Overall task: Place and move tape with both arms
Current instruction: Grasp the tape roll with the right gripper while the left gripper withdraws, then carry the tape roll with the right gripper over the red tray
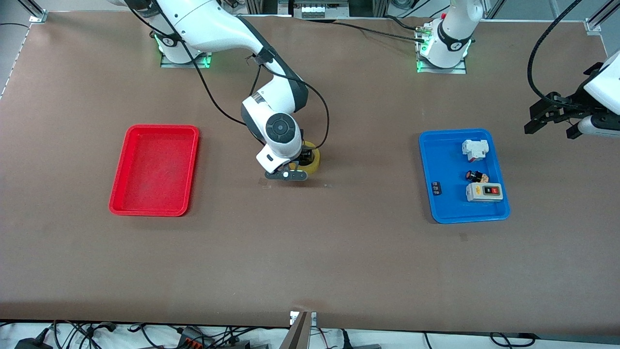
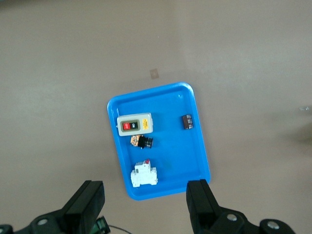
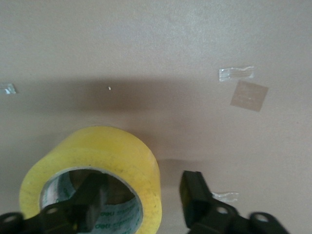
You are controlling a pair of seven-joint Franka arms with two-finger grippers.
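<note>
Tape roll (image 1: 312, 162) flat on table (image 1: 339, 261) centre, between red tray (image 1: 155, 169) and blue tray (image 1: 462, 175). Right gripper (image 1: 302, 162) straddling roll wall, jaws apart, ungrasped. Left gripper (image 1: 557, 116) waiting aloft, jaws apart. Likely remaining: grasp, transfer.

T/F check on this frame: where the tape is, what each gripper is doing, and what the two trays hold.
1. The tape lies in the red tray. False: it sits on the table between the trays.
2. The right gripper straddles the tape's wall, one finger in the core. True.
3. The left gripper holds a switch box. False: it is open and holds nothing, up over the table past the blue tray.
4. The blue tray holds several small parts. True.
</note>
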